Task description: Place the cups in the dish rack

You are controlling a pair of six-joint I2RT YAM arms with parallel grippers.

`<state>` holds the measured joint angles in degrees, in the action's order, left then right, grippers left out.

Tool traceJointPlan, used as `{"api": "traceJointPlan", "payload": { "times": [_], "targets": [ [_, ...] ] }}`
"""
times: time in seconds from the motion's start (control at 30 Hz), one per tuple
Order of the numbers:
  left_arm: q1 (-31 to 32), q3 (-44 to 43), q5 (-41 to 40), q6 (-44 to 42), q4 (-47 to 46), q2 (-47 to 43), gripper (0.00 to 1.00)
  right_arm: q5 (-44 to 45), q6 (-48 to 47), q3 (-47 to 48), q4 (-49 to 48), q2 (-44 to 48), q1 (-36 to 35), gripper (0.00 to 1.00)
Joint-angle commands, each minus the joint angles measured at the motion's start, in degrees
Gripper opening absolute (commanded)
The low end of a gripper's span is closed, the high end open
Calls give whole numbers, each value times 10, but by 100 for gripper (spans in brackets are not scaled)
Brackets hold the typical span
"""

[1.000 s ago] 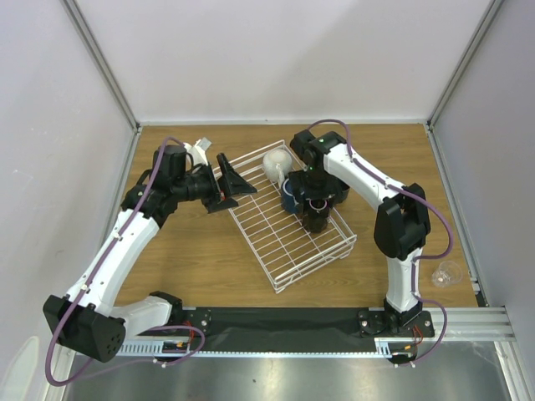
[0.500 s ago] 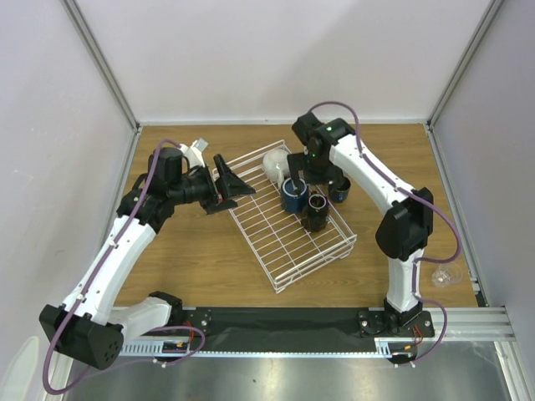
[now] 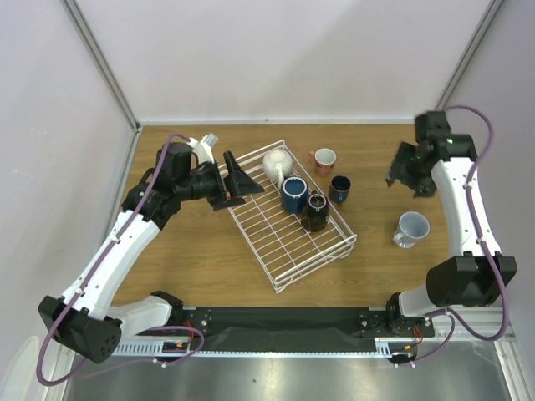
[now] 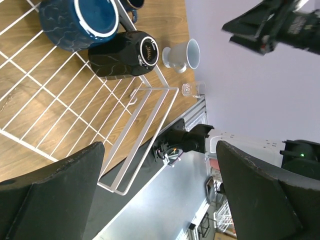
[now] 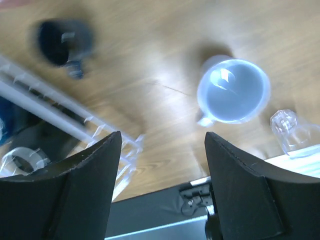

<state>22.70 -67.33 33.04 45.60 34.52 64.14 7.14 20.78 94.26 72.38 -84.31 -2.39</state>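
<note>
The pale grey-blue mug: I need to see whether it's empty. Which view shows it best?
The right wrist view: the pale grey-blue mug sits large below the camera, its empty inside fully visible. Top external shows it small, upright, right of the dish rack. Left wrist shows it small, at an angle, past the rack's corner.
</note>
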Motion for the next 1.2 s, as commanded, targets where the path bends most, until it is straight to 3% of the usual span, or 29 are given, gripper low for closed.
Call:
{"api": "traceJointPlan", "payload": {
  "times": [0.0,0.1,0.23,0.43,0.57,0.83,0.93,1.1,1.17],
  "targets": [
    [20,-33,-24,11,-27,12,100,-39,18,-82,-37,25,75,73],
    [25,-52,-20,-5,-31,25,100,-47,18,-122,-57,23,136,74],
    [25,-98,-18,-54,3,49,100,-62,23,-144,-87,4,149,72],
    [25,-119,-32,-90,20,45,100,-72,32,-163,-118,-39,136,70],
    [25,-124,-28,-116,39,42,100,-35,65,-187,-122,-59,120,56],
    [23,-132,-38,-147,65,32,100,20,88,-205,-146,-110,95,56],
    [23,-133,-39,-157,73,26,100,33,88,-216,-161,-125,100,40],
    [23,-133,-24,-163,73,12,100,26,78,-234,-179,-122,115,33],
    [23,-133,-16,-158,77,12,100,17,74,-244,-189,-118,121,25]
  ]
}}
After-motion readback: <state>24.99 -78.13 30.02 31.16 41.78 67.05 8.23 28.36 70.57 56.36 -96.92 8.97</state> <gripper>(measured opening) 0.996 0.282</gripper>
